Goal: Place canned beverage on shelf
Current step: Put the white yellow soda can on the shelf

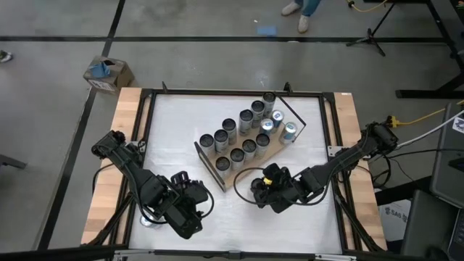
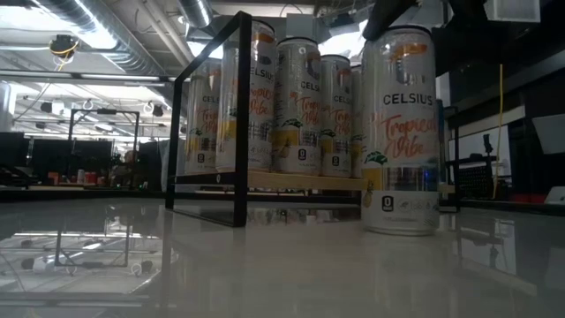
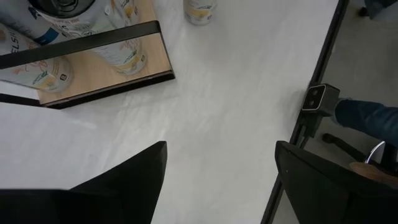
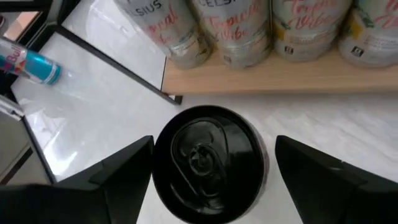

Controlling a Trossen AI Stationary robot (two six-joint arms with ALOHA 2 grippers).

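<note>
White table [image 1: 304, 217]: upright can [image 4: 208, 163] between right fingers [image 4: 323, 174], beside shelf [image 4: 280, 74].

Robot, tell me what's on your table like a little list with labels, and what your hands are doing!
shelf: flat light-brown wooden board with a dark frame, set at an angle on the white table
on shelf: two rows of tall silver cans
loose can: tall silver dark-topped can standing on the table beside the shelf's edge
right hand: open, fingers either side of the loose can
left hand: open, holding nothing, over bare table
also: small blue can lying on its side
</note>
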